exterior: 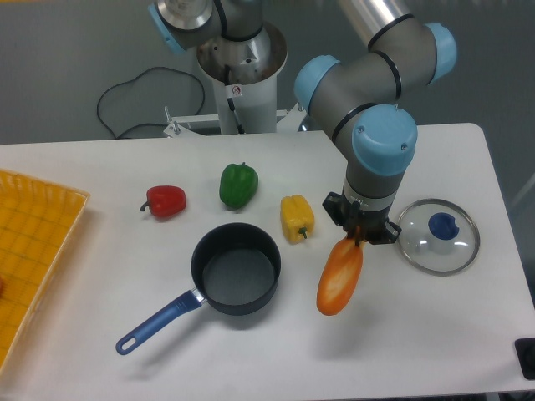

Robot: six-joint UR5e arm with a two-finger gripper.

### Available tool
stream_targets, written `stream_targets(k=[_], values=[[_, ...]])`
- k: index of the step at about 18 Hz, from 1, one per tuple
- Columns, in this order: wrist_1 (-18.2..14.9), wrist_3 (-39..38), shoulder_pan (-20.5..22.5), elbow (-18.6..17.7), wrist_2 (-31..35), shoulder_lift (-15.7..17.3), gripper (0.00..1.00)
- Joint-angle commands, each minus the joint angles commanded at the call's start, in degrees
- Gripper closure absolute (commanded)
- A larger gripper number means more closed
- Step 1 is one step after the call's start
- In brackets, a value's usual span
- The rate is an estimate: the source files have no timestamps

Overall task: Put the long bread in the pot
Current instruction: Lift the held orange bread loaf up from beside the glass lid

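Note:
The long bread [339, 279] is an orange-golden loaf hanging tilted, its upper end clamped in my gripper [359, 236], its lower end pointing down-left just above the white table. My gripper is shut on that upper end. The pot [236, 268], a dark-navy saucepan with a blue handle [159, 322] pointing to the lower left, sits on the table to the left of the bread, with a gap between them. Nothing lies inside the pot.
A yellow bell pepper [297, 217] stands between the pot and my gripper. A green pepper [238, 185] and a red pepper [165, 200] lie farther left. A glass lid with a blue knob [439, 236] rests right of the gripper. A yellow tray [33, 251] occupies the left edge.

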Motion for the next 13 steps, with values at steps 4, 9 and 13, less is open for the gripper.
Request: stream_targets(k=[4,9,13], values=[[0.0,-0.09,-0.17,-0.26,0.0,0.17,1.0],[-0.87,0.0,-0.18,-1.66,0.09,1.14,1.0],[-3.94,0.0,-0.61,-3.95,2.46,4.21,1.0]])
